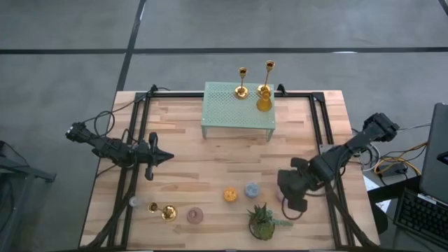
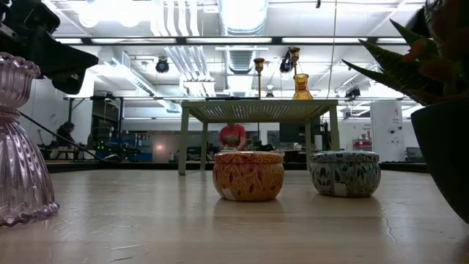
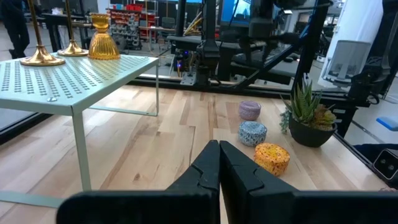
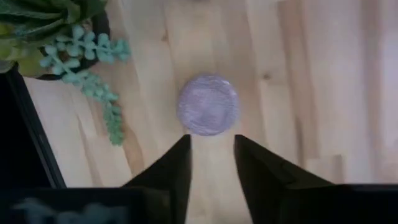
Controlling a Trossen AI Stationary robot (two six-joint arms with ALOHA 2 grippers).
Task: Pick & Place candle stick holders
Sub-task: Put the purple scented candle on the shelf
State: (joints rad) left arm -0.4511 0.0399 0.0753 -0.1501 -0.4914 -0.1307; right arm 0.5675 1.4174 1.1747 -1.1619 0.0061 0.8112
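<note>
Gold metal candle stick holders are split between two places. Two tall ones [image 1: 243,82] [image 1: 269,77] stand upright on a pale green perforated stand [image 1: 224,112] at the far middle of the bench, beside an amber glass vase [image 1: 264,103]. A third gold candlestick [image 1: 162,211] stands upright near the front left of the wooden bench [image 1: 203,168].

The left gripper [image 1: 162,157] hovers over the left half of the bench with its jaws clenched together and empty; the third candlestick stands toward the front edge from it, and this arm looks the nearer one. The right gripper [image 4: 211,163] points down at the front right, jaws released and spread, directly above a purple puck [image 4: 208,104], just beside a green potted plant [image 1: 262,222]. The third holder is well apart from it.

An orange puck [image 1: 229,194], a blue puck [image 1: 251,189] and a pink glass piece [image 1: 195,215] also sit near the front. Beyond the bench is a workshop with shelving and ceiling lights
</note>
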